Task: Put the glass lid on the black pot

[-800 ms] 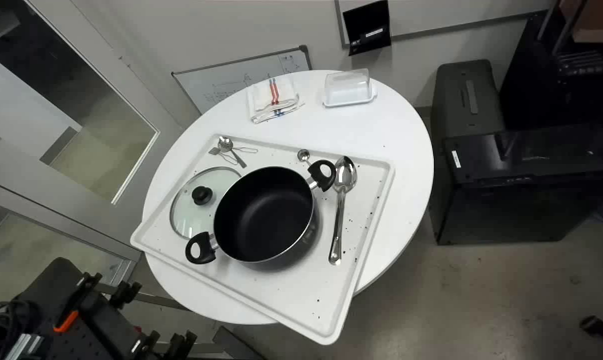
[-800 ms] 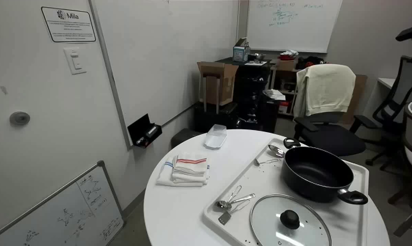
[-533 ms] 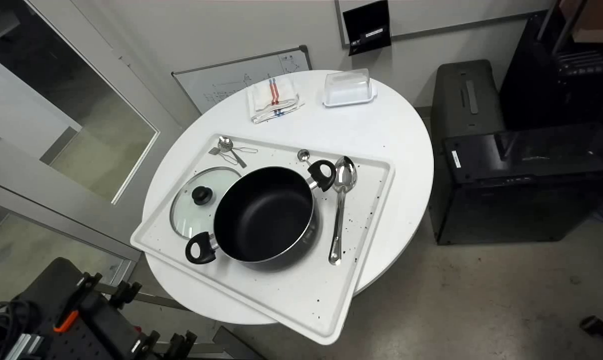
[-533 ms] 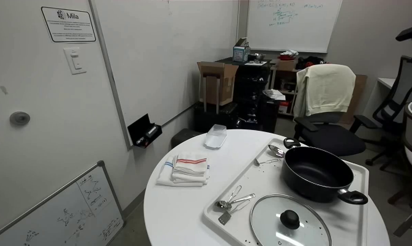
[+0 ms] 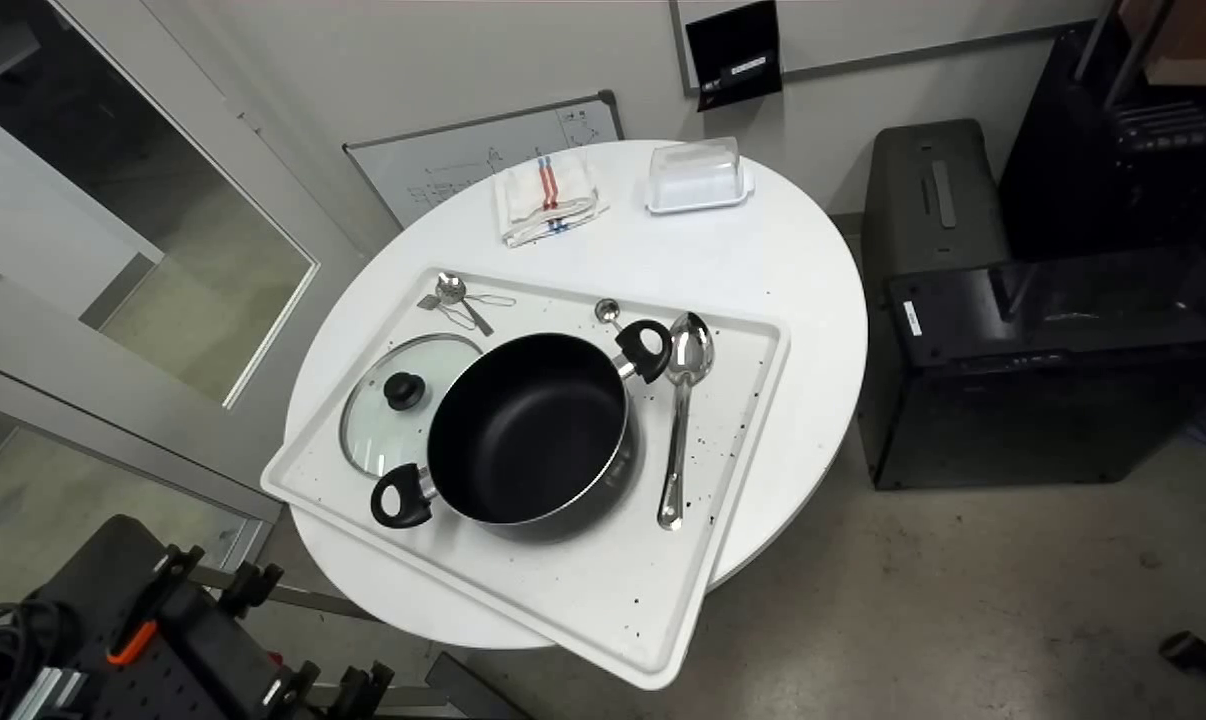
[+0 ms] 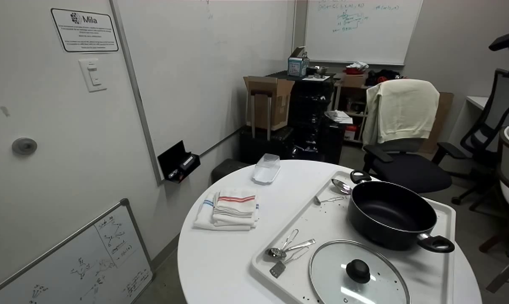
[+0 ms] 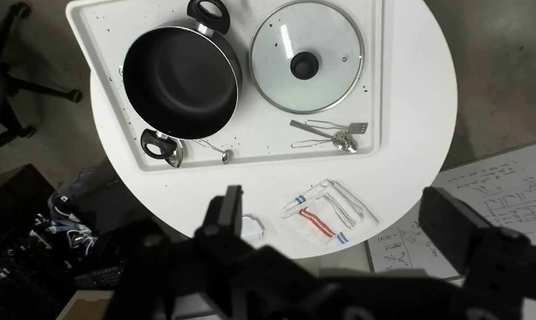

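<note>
The glass lid [image 5: 368, 430] lies flat, black knob up, on the white tray [image 5: 583, 605]. It also shows in an exterior view [image 6: 334, 264], cut by the bottom edge, and in the wrist view [image 7: 323, 91]. The black pot [image 5: 528, 430] stands upright and uncovered on the tray beside the lid. It shows too in an exterior view [image 6: 379, 223] and the wrist view [image 7: 183, 80]. My gripper [image 7: 332, 195] is open with nothing between its fingers. In the wrist view it is high above the table, with its fingers over the towel side. Neither exterior view shows it.
A large metal spoon [image 5: 678, 430] and a small spoon [image 5: 608, 312] lie near the pot. Several small utensils [image 7: 334, 135] lie near the lid. Folded towels [image 5: 548, 200] and a clear-covered butter dish [image 5: 698, 180] are on the round white table [image 5: 813, 330], outside the tray.
</note>
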Available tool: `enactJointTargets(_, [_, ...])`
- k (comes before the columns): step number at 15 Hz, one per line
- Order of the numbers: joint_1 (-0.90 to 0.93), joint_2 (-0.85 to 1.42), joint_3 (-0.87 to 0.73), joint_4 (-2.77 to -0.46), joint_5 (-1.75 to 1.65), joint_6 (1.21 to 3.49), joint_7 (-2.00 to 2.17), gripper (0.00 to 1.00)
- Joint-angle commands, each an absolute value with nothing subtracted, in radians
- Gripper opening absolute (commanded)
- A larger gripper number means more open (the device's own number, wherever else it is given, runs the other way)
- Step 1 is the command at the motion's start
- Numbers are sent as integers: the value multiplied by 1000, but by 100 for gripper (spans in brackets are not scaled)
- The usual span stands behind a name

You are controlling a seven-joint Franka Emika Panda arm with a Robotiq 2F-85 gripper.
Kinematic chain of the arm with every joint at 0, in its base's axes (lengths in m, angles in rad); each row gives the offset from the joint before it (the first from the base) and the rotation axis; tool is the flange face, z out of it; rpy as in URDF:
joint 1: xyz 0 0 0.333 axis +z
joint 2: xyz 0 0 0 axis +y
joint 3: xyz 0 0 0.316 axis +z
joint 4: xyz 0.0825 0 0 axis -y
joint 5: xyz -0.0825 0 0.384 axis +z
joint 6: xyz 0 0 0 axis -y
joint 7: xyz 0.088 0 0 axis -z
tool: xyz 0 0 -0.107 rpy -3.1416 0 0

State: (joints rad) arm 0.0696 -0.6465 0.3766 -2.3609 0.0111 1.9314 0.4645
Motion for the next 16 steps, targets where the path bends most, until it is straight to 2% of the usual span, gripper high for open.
enactJointTargets(1, [85,-578,344,-2366,13,1964,439,100])
enactJointTargets(16, [88,-80,240,-2408,-56,2224,287,100])
